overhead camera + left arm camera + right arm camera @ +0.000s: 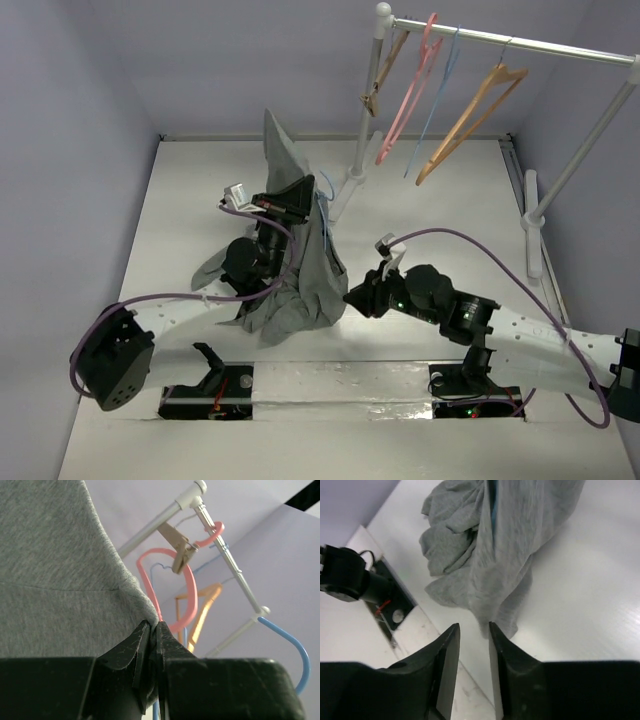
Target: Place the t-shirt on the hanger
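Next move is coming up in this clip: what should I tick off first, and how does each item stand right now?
1. Lift grip: left gripper pinches the t-shirt edge: ok.
2. Free hand: right gripper has jaws apart with nothing between them: ok.
3. The hanger is seated in the shoulders: only a blue strip shows among the folds: cannot tell.
4. Hem off the table: not ok, the lower cloth lies bunched on it.

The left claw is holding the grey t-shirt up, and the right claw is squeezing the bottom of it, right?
Not quite. The right claw is squeezing nothing: the right wrist view shows it open with nothing in it, just short of the bottom edge of the soft grey cloth t-shirt. The left claw does hold it up.
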`<action>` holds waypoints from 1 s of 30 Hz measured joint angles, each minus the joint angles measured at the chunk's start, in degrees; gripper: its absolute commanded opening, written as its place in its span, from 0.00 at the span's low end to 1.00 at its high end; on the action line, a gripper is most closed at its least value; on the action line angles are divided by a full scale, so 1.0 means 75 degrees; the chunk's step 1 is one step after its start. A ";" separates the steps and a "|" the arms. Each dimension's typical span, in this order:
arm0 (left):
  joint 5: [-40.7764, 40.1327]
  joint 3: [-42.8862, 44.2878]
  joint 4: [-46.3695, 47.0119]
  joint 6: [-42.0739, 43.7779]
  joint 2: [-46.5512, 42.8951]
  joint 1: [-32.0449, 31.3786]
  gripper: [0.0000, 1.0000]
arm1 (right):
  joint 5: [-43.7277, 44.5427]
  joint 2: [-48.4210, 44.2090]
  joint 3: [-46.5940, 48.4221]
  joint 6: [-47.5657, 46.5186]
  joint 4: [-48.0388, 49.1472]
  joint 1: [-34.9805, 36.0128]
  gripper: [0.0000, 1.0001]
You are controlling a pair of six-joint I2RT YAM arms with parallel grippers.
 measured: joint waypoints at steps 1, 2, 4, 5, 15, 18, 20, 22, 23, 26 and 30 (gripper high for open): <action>0.0070 -0.0198 -0.0006 -0.0146 -0.0192 -0.0012 0.00 | 0.0093 0.0087 0.0137 -0.0076 -0.0114 0.0006 0.54; 0.0137 -0.0364 -0.0032 -0.0268 -0.0361 -0.0029 0.00 | 0.0204 0.0192 0.0271 -0.0125 -0.0248 0.0006 0.55; 0.0251 -0.0667 -0.0181 -0.0519 -0.0746 -0.0041 0.00 | 0.0353 0.0283 0.0364 -0.0268 -0.0420 0.0006 0.56; 0.0297 -0.0793 -0.0277 -0.0635 -0.0947 -0.0041 0.00 | 0.0417 0.0306 0.0370 -0.0315 -0.0475 0.0006 0.56; 0.0595 -0.1052 -0.0731 -0.1137 -0.2034 -0.0041 0.00 | 0.0664 0.1338 0.0460 -0.0772 -0.0038 0.0006 0.51; 0.0615 -0.1177 -0.0772 -0.1174 -0.2122 -0.0041 0.00 | 0.0586 0.1451 0.0460 -0.0868 0.0335 0.0006 0.49; 0.0624 -0.1236 -0.0822 -0.1186 -0.2124 -0.0041 0.00 | 0.0498 0.1498 0.0458 -0.0944 0.0597 0.0006 0.48; 0.0650 -0.1279 -0.0880 -0.1198 -0.2136 -0.0041 0.00 | 0.0393 0.1577 0.0463 -0.1029 0.0848 0.0006 0.48; 0.0673 -0.1288 -0.0903 -0.1209 -0.2145 -0.0041 0.00 | 0.0347 0.1632 0.0475 -0.1067 0.0950 0.0006 0.49; 0.0726 -0.1314 -0.0915 -0.1241 -0.2177 -0.0041 0.00 | 0.0198 0.1880 0.0490 -0.1169 0.1265 -0.0017 0.49; 0.0737 -0.1343 -0.0941 -0.1247 -0.2259 -0.0041 0.00 | -0.0035 0.2090 0.0504 -0.1212 0.1454 -0.0067 0.36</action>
